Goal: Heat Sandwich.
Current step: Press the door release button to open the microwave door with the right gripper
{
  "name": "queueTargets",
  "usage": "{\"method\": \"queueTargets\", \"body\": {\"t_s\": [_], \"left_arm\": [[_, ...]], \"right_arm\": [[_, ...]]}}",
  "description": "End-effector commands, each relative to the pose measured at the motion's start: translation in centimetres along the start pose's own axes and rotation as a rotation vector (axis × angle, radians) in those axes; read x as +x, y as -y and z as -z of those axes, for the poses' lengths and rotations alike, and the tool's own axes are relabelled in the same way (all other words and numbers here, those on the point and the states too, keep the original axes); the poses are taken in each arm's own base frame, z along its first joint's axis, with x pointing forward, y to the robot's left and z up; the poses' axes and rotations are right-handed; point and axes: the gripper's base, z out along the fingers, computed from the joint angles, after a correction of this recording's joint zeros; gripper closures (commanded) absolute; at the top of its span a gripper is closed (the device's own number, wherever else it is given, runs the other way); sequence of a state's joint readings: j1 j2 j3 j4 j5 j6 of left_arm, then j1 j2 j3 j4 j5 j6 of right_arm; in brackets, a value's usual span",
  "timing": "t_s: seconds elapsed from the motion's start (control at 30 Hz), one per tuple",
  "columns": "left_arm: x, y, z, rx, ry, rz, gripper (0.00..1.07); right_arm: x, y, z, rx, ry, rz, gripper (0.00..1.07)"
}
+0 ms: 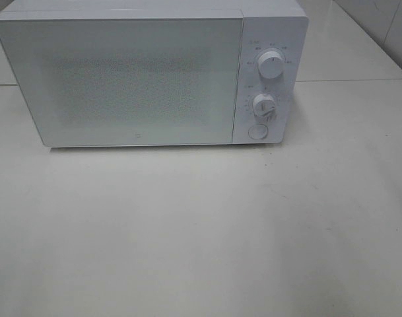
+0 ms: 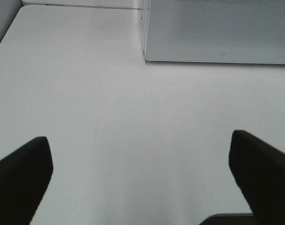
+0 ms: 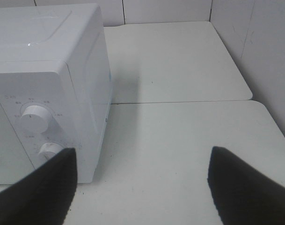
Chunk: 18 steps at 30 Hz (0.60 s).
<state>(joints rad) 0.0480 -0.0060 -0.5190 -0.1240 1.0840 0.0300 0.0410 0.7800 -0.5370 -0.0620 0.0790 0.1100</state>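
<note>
Microwave (image 1: 121, 79), door shut, sits at twelve o'clock in the high view, while only wrist views show left gripper (image 2: 140, 138) and right gripper (image 3: 143, 151), jaws wide and empty; where the sandwich is cannot be told.

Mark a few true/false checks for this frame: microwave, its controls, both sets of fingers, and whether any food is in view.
1. The microwave has its door shut. True.
2. A sandwich lies on the table in front of the microwave. False: no sandwich shows in any view.
3. The panel carries an upper knob, a lower knob and a round button beneath them. True.
4. The left gripper has its fingers clamped on the door. False: the fingers are spread and hold nothing, over the table short of the microwave.
5. The right gripper is open and empty. True.
</note>
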Motion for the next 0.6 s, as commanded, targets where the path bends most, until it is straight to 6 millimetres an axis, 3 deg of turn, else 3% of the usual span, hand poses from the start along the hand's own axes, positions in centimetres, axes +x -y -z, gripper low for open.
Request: {"method": "queueTargets", "body": {"t_s": [0.03,0.33,0.6], "left_arm": [[0.1,0.0,0.1,0.003,0.024,0.001,0.09],[0.1,0.0,0.1,0.003,0.024,0.001,0.09],[0.1,0.0,0.1,0.003,0.024,0.001,0.09]], "right_arm": [[0.0,0.1,-1.6,0.000,0.020,0.008,0.32],[0.6,-0.1,-5.2,-0.016,0.045,0.011,0.32],[3.7,-0.2,-7.6,-0.037,0.127,0.038,0.32]]}}
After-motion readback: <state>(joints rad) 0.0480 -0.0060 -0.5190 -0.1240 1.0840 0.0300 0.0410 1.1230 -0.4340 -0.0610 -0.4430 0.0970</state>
